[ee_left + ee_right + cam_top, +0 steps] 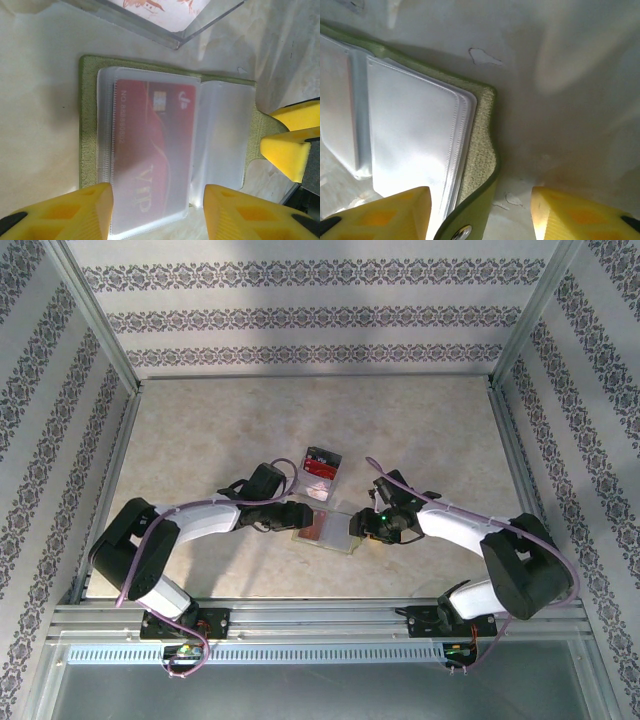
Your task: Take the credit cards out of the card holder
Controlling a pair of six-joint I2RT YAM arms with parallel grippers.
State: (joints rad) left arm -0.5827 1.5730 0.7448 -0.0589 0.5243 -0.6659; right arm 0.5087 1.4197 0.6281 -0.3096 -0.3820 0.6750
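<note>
The card holder (pixel 338 538) lies open on the table between my two grippers, yellow-green outside with clear sleeves inside. A red credit card (pixel 150 145) marked VIP sits in the top sleeve. My left gripper (pixel 157 212) is open, its yellow fingers on either side of that sleeve's near edge. My right gripper (pixel 480 217) is open too, straddling the holder's green snap flap (pixel 482 150) without pinching it. In the left wrist view the right gripper's fingers (pixel 287 150) show at the holder's far side. From above, the left gripper (pixel 295 516) and right gripper (pixel 362 526) flank the holder.
A small clear plastic box (pixel 322 468) with red and black contents stands just behind the holder; its corner (pixel 165 20) is close above the holder in the left wrist view. Patterned walls and metal frame rails (pixel 110 490) enclose the table.
</note>
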